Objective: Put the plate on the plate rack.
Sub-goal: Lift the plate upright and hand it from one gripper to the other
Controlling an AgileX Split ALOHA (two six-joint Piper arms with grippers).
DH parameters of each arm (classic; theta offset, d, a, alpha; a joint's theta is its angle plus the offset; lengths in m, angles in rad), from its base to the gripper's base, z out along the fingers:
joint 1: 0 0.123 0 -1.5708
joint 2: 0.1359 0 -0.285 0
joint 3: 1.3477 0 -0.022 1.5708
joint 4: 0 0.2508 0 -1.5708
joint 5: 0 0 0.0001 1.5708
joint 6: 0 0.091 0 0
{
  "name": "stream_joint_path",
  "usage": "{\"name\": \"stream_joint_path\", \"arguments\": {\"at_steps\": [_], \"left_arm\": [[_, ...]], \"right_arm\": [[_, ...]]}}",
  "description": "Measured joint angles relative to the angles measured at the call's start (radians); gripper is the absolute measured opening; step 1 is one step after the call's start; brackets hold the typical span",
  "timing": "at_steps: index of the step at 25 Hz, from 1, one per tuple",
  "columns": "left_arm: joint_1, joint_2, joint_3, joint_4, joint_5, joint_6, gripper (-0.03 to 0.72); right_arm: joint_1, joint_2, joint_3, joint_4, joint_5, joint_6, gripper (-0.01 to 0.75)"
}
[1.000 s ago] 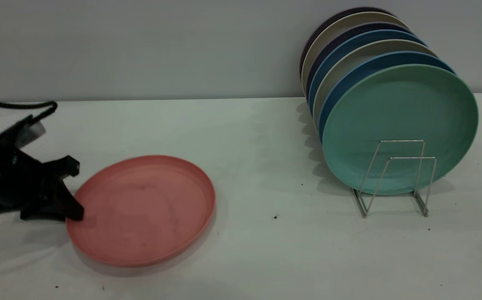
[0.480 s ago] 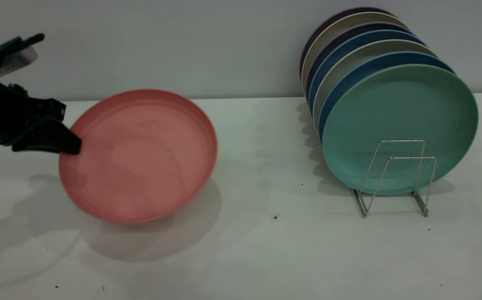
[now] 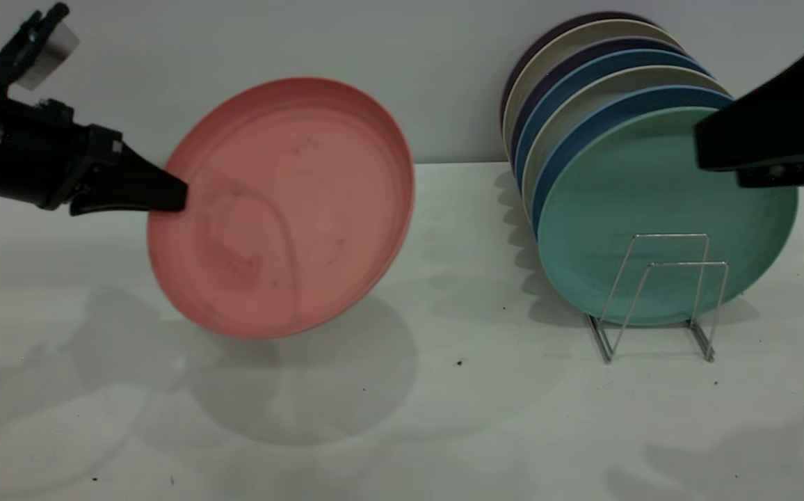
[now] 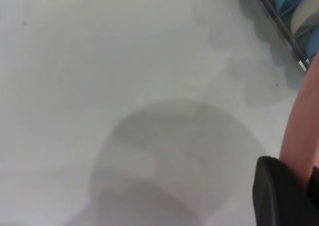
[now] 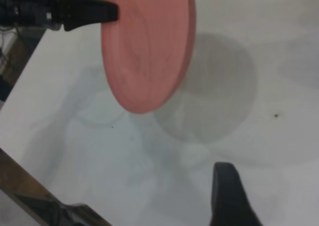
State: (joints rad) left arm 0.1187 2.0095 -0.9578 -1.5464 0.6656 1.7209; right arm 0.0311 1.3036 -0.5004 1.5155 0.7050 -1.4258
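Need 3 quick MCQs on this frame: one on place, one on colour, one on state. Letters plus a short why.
1. Where is the plate?
A. flat on the table
B. held in the air, left of the plate rack
C. slotted in the rack

2. What colour is the front plate in the rack?
A. mint green
B. blue
C. cream

3. What is the left gripper doing?
A. hanging open over the table
B. parked out of view
C. shut on the plate's rim

Answers: 1 B, the plate's shadow lies apart from it on the table. 2 A, the mint-green plate faces the camera. 3 C, its fingers pinch the left rim.
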Motion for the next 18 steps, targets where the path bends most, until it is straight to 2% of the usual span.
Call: {"name": "stream_joint_path", "arguments": {"at_steps": [3,8,18], "left_arm": [[-0.046,0.0,-0.001,-0.009,-0.015,0.007,0.014],[-0.173,0.0,0.0,-0.065,-0.086,0.013,0.014],[-0.365,0.0,-0.001,-0.161,-0.1,0.015,0.014]], "right_arm": [[0.0,0.071,-0.001,0.067,0.02,-0.077,0.446],[0.0,0.169,-0.001,0.138,0.031,-0.181,0.446],[0.0,0.269,-0.005,0.246,0.023,-0.315,0.446]]}}
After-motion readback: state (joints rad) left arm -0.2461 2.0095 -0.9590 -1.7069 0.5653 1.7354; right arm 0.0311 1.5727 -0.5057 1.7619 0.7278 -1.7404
